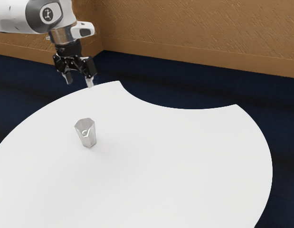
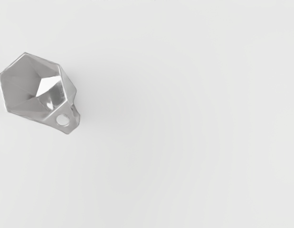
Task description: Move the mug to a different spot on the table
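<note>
A small silver faceted mug [image 1: 86, 133] stands upright on the white table [image 1: 151, 161], toward the exterior view's left. Its handle faces the camera. My gripper [image 1: 79, 81] hangs high above the table's far edge, well up and behind the mug, open with nothing between its fingers. From the wrist camera I look down into the mug [image 2: 36, 90], its small ring handle [image 2: 64, 120] at its side, with bare white table [image 2: 184, 142] around it.
The round white table has a curved notch [image 1: 175, 102] cut from its far edge. Dark blue floor [image 1: 260, 95] surrounds it, and a wood-panelled wall [image 1: 194, 28] stands behind. Open tabletop stretches toward the exterior view's right and front.
</note>
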Motion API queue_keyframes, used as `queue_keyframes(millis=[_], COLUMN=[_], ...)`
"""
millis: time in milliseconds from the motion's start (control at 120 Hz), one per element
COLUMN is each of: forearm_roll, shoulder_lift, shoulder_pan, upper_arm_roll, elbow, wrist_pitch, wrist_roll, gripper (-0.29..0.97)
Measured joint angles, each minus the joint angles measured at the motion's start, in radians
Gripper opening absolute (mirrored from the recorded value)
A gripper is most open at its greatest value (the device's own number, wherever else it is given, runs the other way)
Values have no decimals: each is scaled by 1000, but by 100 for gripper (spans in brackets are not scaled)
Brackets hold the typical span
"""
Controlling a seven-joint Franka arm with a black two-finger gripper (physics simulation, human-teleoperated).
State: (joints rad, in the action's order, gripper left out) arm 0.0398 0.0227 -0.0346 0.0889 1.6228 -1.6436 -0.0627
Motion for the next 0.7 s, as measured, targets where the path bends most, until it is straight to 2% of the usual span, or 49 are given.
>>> queue_keyframes(millis=[133, 250, 333, 450, 700], forearm_roll=[-9, -11, -11, -11, -2], shoulder_lift=[-38, -201, -245, -226, -105], shoulder_pan=[70, 118, 115, 109, 58], upper_arm_roll=[4, 4, 3, 3, -7], elbow=[54, 318, 452, 530, 549], wrist_pitch=[-21, -77, -140, -226, -357], wrist_roll=[-21, 3, 32, 75, 241], gripper=[66, 66, 66, 66, 66])
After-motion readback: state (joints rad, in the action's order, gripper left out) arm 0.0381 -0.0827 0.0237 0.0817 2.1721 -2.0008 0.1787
